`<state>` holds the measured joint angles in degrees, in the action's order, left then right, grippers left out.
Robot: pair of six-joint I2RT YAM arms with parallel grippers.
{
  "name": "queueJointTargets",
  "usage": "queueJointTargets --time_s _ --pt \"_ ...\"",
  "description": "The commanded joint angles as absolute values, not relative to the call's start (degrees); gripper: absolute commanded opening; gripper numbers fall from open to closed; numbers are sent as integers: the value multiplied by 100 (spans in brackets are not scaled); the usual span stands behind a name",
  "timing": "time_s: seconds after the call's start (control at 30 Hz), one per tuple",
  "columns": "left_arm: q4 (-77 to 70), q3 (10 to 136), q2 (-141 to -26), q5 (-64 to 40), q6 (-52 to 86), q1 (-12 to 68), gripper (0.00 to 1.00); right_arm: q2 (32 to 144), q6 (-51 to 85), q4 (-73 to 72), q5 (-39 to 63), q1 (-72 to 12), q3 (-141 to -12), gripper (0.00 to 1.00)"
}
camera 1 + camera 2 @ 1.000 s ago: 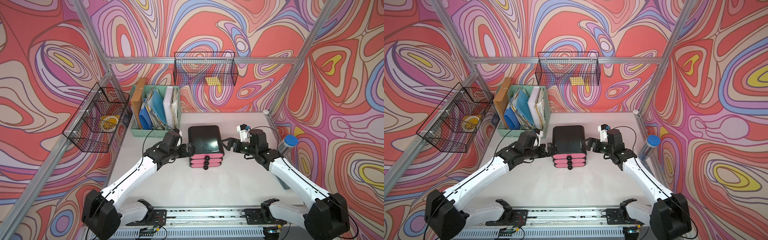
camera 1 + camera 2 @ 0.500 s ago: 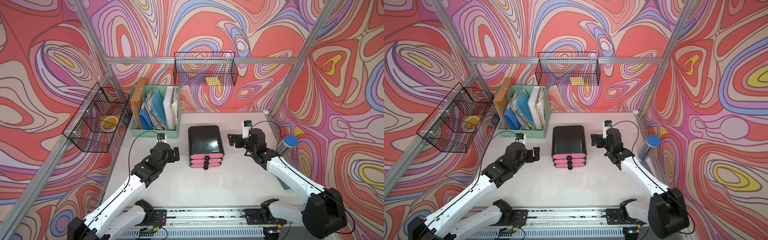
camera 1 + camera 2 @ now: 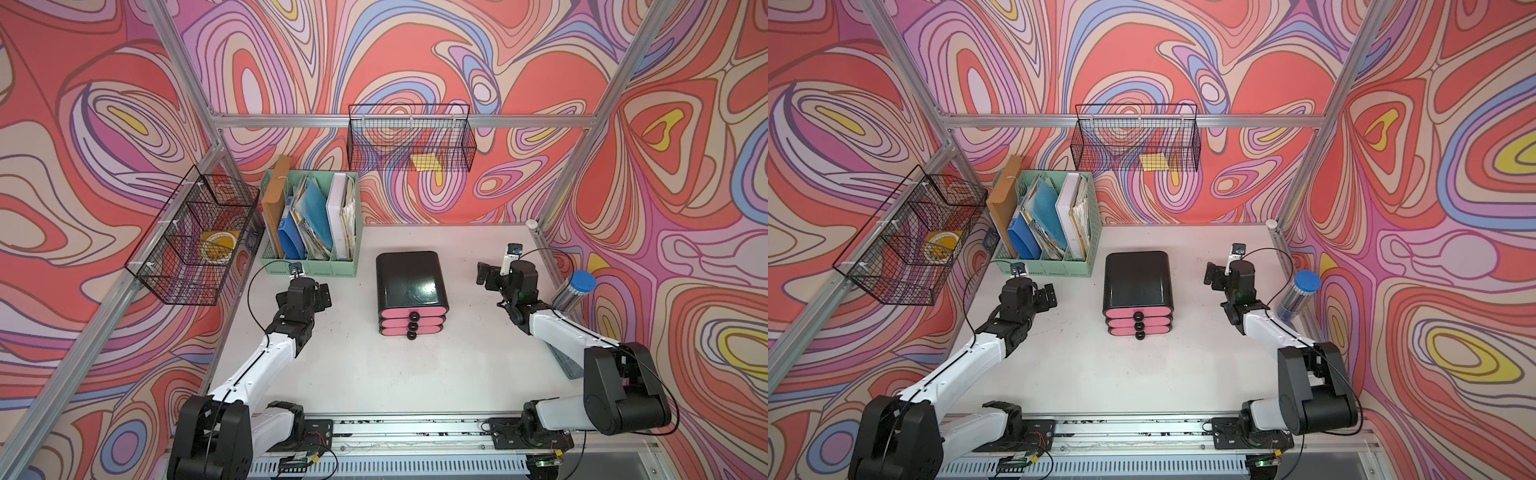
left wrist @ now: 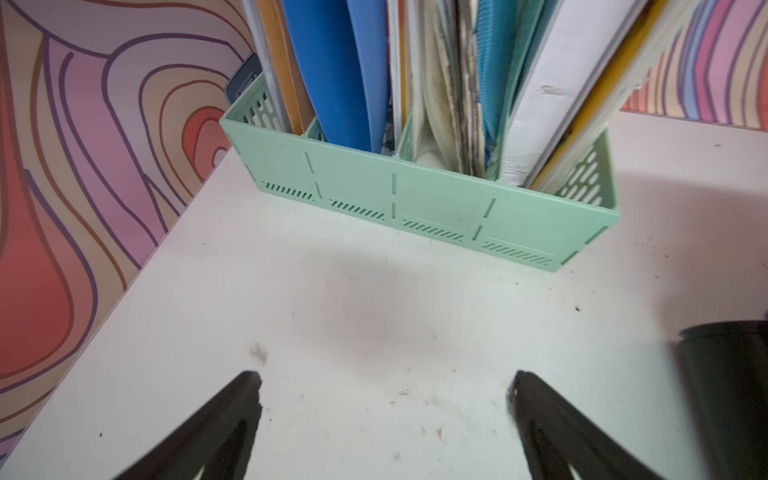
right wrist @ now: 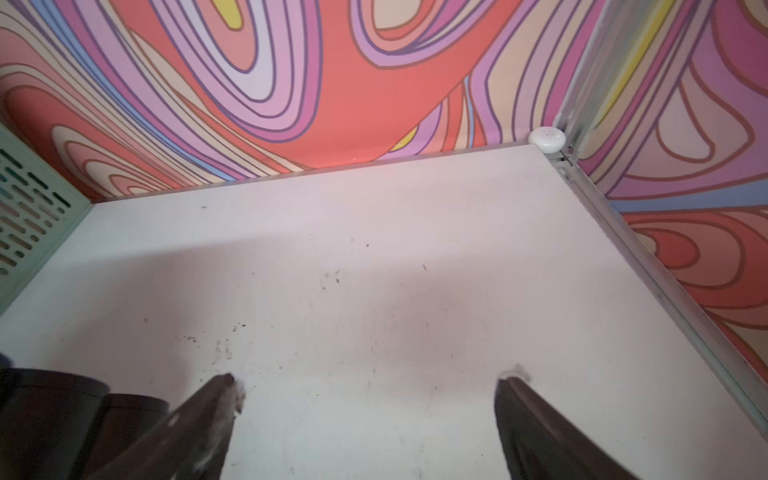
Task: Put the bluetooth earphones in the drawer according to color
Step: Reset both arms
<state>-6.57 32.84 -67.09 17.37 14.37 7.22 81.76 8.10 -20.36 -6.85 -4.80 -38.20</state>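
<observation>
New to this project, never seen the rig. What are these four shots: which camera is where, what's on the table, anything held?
Two white-and-black robot arms stand at the near edge of a white table, each ending in a two-finger gripper. Both top views look down on the whole scene from one stereo camera. The other two pictures come from cameras on the arms' wrists, looking out between the fingers. On the table: a black cabinet with three pink drawers, all apparently shut, and a mint file organizer full of folders. Two wire baskets hang on the frame. The left gripper and the right gripper are both open and hold nothing. No earphones show in any picture.
</observation>
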Motion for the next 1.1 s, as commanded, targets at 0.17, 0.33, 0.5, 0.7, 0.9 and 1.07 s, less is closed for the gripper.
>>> queueJointTargets --time_s 0.17,0.33,0.5,0.7,0.9,1.07 --pt "-3184 2509 -7770 1362 617 281 99 8511 208 -3980 -629 -229 -3209 98" --pt "-3615 2611 -8163 1463 332 273 99 8547 98 -3905 -833 -184 -2980 98" --pt "-4670 2224 -8491 1085 150 281 99 8752 51 -5230 -549 -149 -2348 98" --pt "-5327 2003 -8782 881 66 273 99 9707 -36 -5606 -219 -136 -2593 98" --pt "-5027 2123 -8758 791 48 273 99 9728 97 -5436 -335 -44 -2691 98" --pt "-5006 2143 -8757 756 10 272 99 9712 96 -5391 -331 -47 -2695 98"
